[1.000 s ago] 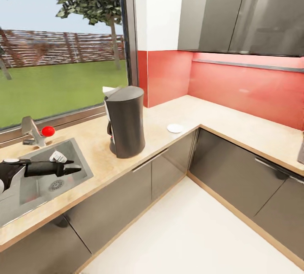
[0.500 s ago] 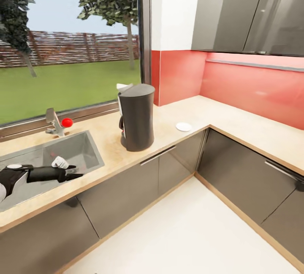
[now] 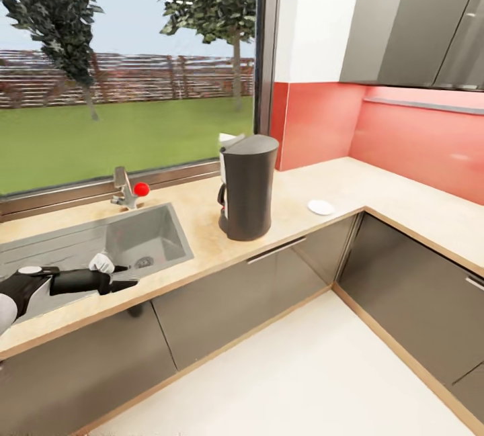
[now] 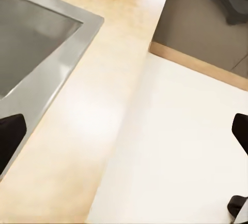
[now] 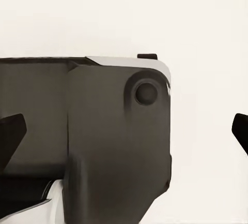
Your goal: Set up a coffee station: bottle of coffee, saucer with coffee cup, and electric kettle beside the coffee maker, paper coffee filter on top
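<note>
Reaching out at nine o'clock in the head view, the left gripper [image 3: 124, 281] hangs level over the front rim of the sink [image 3: 161, 218], long axis running straight toward three o'clock, dark fingers [image 3: 125, 285] tapering to the tips. From the left wrist view those fingers [image 4: 10, 138] sit wide apart at opposite edges, nothing between them, the countertop's [image 4: 88, 125] front edge and pale floor [image 4: 181, 146] below. The small white shape showing at the gripper is part of the gripper itself.

Moving right, a tap [image 3: 123, 187] with a red knob [image 3: 141, 189] stands at the sink's back rim, under the window. Then a bare stretch of beige counter, and the coffee maker [image 3: 247, 186] stands upright near the centre, a dark tapered tower, long axis vertical, slanted lid on top. It sits mid-depth on the counter, free room on both sides and a strip of counter before the front edge.

Further right, toward three o'clock, the saucer [image 3: 320, 207] lies flat, well apart from the coffee maker, close to the front edge just before the inner corner where the counter turns. Beyond that corner the second run of counter stretches bare along the red backsplash [image 3: 417, 140]. Open floor fills the angle between the cabinet fronts.

The right wrist view shows the right gripper [image 5: 124, 131] over the robot's own dark body, fingertips [image 5: 11, 131] spread to either edge, holding nothing.
</note>
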Robot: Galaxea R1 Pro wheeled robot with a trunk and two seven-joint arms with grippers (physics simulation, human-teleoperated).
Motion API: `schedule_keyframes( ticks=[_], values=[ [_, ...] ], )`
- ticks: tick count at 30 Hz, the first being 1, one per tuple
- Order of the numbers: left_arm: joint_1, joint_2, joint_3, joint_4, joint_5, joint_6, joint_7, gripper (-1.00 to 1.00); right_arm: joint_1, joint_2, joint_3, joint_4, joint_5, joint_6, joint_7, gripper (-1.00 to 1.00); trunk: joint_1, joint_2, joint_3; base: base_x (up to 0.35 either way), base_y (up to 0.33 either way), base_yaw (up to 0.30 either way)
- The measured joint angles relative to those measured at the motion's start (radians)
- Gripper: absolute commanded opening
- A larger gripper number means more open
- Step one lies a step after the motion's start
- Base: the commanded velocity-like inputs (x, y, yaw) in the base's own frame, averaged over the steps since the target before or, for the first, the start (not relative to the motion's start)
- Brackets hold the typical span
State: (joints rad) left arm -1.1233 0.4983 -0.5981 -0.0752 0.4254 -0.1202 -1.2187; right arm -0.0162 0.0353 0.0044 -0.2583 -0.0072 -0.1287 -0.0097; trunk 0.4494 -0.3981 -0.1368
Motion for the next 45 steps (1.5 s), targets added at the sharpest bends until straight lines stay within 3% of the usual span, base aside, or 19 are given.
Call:
schedule_keyframes(
  ticks=[4, 8, 10, 15, 27, 45],
  values=[
    [0.028, 0.0, 0.0, 0.0, 0.027, -0.058, -0.028, 1.0, 0.0, 0.001, 0.0, 0.0, 0.0, 0.0, 0.0, 1.0, 0.0, 0.0, 0.004, 0.0, 0.0, 0.24],
    [0.067, 0.0, -0.002, 0.0, 0.072, -0.115, -0.108, 1.0, 0.0, 0.0, 0.0, 0.0, 0.0, 0.0, 0.0, 1.0, 0.0, 0.0, 0.007, 0.0, 0.0, 0.24],
    [0.113, 0.0, -0.004, -0.003, 0.088, -0.135, -0.15, 1.0, 0.0, 0.001, 0.0, 0.0, 0.0, 0.0, 0.0, 1.0, 0.0, 0.0, 0.009, 0.0, 0.0, 0.183],
    [0.147, 0.0, 0.001, -0.028, 0.109, -0.164, -0.153, 1.0, 0.0, 0.0, 0.0, -0.001, -0.001, 0.0, 0.0, 1.0, 0.0, 0.0, 0.011, 0.0, 0.0, 0.031],
    [0.148, 0.001, 0.003, -0.03, 0.113, -0.163, -0.152, 1.0, 0.0, 0.0, 0.0, -0.001, -0.001, 0.0, 0.0, 1.0, 0.0, 0.0, 0.015, 0.0, 0.0, 0.027],
    [0.149, 0.001, 0.002, -0.03, 0.113, -0.163, -0.152, 1.0, 0.0, 0.0, 0.0, 0.0, -0.001, 0.0, 0.0, 1.0, 0.0, 0.0, 0.039, 0.0, 0.0, 0.148]
  ],
)
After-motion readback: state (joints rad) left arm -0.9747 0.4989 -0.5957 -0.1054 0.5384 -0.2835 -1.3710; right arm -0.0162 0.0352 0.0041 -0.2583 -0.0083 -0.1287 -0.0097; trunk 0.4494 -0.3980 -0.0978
